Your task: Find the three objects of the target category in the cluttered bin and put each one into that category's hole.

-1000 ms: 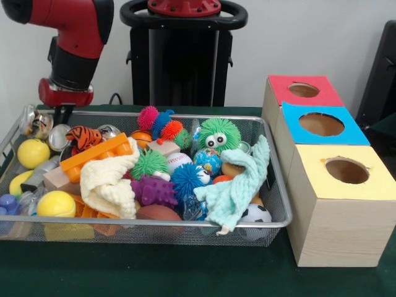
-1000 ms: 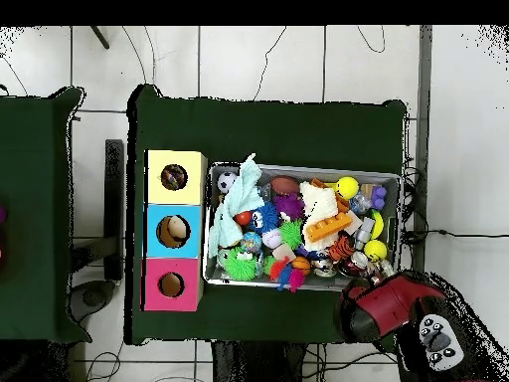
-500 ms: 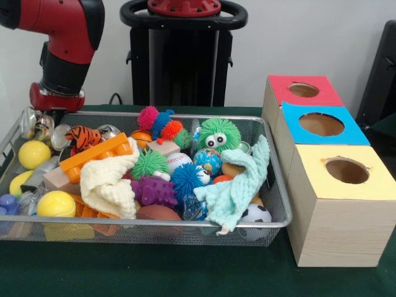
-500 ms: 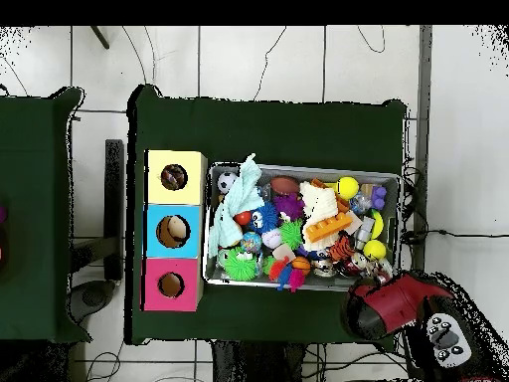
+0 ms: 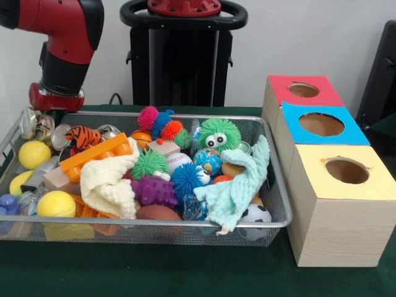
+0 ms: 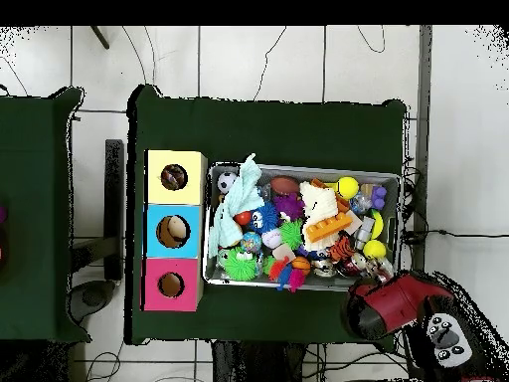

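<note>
A wire mesh bin (image 5: 275,185) (image 6: 209,224) holds a heap of toys: yellow balls (image 5: 56,203), spiky balls (image 5: 148,163), a green furry ball with eyes (image 5: 218,134), a baseball (image 5: 178,161), a small soccer ball (image 5: 255,214), a cream cloth (image 5: 108,182), a mint cloth (image 5: 238,182), an orange brick (image 5: 96,154) and a tiger toy (image 5: 82,136). Beside the bin stand a red box (image 5: 303,91), a blue box (image 5: 322,125) and a yellow box (image 5: 346,171), each with a round hole on top. My gripper (image 5: 52,110) (image 6: 383,306) hangs at the bin's far left corner, beside clear shiny balls (image 5: 37,122).
The bin and boxes rest on a green tablecloth (image 5: 185,272). A black stand (image 5: 182,55) rises behind the bin. In the overhead view a second green table (image 6: 35,214) lies to the left, and cables run over the tiled floor.
In the front view the arm has shifted left and slightly down from above the tiger toy to the bin's corner. Nothing in the bin has moved.
</note>
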Controlling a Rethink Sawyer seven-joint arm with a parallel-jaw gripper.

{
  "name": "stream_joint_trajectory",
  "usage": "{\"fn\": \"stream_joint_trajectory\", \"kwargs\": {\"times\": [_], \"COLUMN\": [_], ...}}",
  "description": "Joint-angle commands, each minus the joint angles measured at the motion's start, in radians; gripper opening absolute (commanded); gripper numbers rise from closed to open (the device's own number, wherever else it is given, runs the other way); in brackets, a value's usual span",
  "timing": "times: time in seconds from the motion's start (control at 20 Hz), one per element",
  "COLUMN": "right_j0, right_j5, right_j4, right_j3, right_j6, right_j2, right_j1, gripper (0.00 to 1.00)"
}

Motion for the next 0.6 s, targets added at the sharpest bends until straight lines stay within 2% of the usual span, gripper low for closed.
{"fn": "stream_joint_trajectory", "kwargs": {"times": [0.05, 0.3, 0.6], "right_j0": [-0.024, -0.026, -0.013], "right_j5": [0.025, 0.012, -0.005], "right_j4": [-0.016, -0.01, -0.007], "right_j3": [-0.096, -0.089, -0.088], "right_j6": [-0.05, -0.054, -0.012], "right_j2": [0.035, 0.041, 0.03], "right_j1": [0.064, 0.059, 0.045], "gripper": [1.0, 1.0, 1.0]}}
